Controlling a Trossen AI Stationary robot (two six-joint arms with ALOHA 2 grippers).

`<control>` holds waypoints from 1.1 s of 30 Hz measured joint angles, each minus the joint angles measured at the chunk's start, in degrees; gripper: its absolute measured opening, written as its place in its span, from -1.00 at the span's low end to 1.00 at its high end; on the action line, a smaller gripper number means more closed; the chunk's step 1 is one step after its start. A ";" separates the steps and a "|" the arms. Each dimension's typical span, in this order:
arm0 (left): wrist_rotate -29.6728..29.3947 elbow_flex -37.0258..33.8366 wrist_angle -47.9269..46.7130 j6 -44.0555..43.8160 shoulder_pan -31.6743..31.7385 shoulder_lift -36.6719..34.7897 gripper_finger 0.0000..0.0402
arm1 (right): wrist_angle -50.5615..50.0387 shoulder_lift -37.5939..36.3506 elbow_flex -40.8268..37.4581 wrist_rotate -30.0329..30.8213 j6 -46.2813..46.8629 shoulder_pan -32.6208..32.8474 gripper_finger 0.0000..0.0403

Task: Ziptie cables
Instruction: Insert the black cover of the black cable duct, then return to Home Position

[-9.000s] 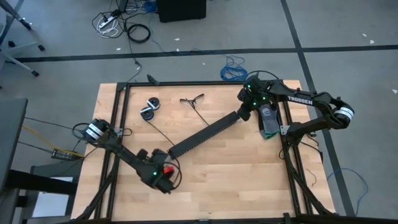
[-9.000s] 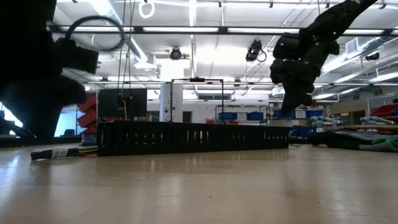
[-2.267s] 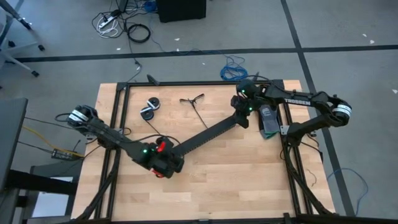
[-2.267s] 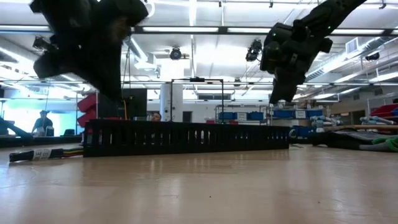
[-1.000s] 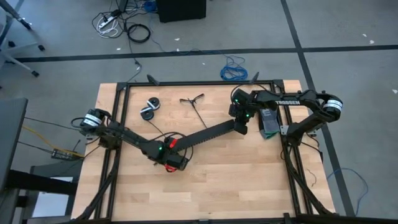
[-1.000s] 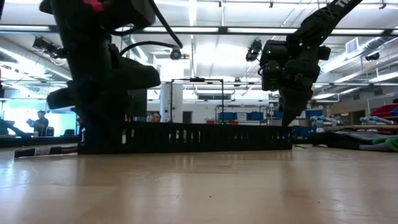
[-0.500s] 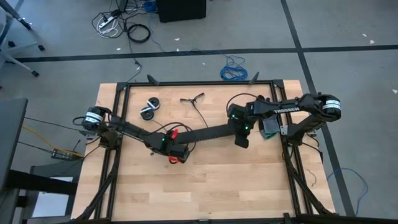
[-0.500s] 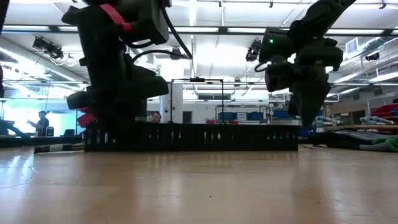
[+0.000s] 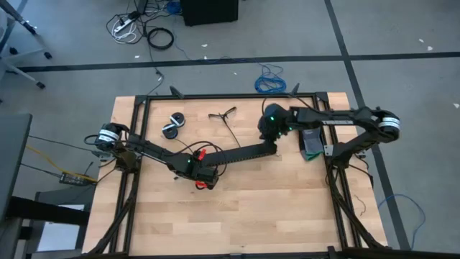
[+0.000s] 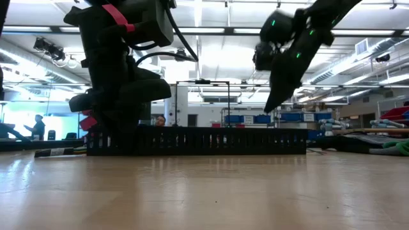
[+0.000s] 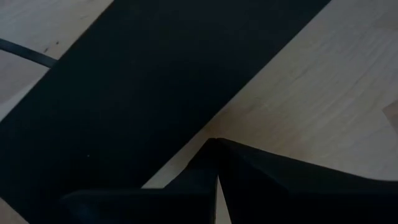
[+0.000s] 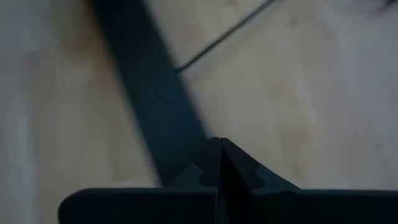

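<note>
A wide black perforated strip point(image 9: 241, 157) lies slanted across the middle of the table. My left gripper point(image 9: 204, 174) is shut and stands low at the strip's left end point(image 10: 102, 142). My right gripper point(image 10: 267, 107) is shut and hangs in the air above the strip's right part point(image 12: 149, 93), touching nothing. The cables point(image 9: 222, 114), a small dark bundle splayed at one end, lie on the table near the far edge, away from both grippers. A thin black ziptie point(image 9: 231, 132) runs from the bundle toward the strip. My left gripper points steeply down with its shut fingertips point(image 11: 216, 149) at the table, right beside the strip's long edge point(image 11: 186, 146) near its left end. Whether the fingertips touch that edge, I cannot tell. The strip lies flat on the table.
Two black round rolls point(image 9: 172, 123) lie at the far left of the table. A green and black object point(image 9: 312, 142) sits at the right edge by the black frame rail point(image 9: 215, 96). A blue coiled cable point(image 9: 269, 83) lies on the floor beyond the table.
My left gripper has gone a little toward the table's right edge at the strip's left end, and the strip has turned to lie less slanted. My right gripper first came toward the near edge, then rose clear of the strip's right end, moving toward the far edge and tipping less steeply.
</note>
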 joint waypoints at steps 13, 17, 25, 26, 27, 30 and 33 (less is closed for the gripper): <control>1.55 0.00 0.33 0.44 -0.04 0.00 -1.00 | -3.13 8.51 -0.07 -8.33 -2.29 -5.62 -1.00; 1.55 0.00 0.23 0.44 -0.04 -0.02 -1.00 | -6.12 8.40 -0.07 -11.34 -1.58 -3.57 -1.00; 1.49 0.00 0.15 1.01 -0.04 -0.02 -1.00 | -7.03 8.40 -0.07 -14.91 1.24 -0.45 -1.00; 1.29 0.00 0.15 0.99 -0.04 -0.02 -1.00 | -6.97 8.39 -0.07 -14.50 1.26 -0.06 -1.00; 0.72 0.00 0.10 0.99 -0.14 -0.04 -1.00 | -6.80 8.16 -0.07 -12.95 1.27 0.25 -1.00; -1.96 1.55 -3.67 0.91 -0.99 -1.11 -1.00 | -5.53 5.55 -0.07 -8.57 1.32 0.16 -1.00; -4.32 4.76 -8.57 2.12 -1.70 -3.22 -1.00 | -5.30 1.06 -0.07 -8.35 1.84 -1.83 -1.00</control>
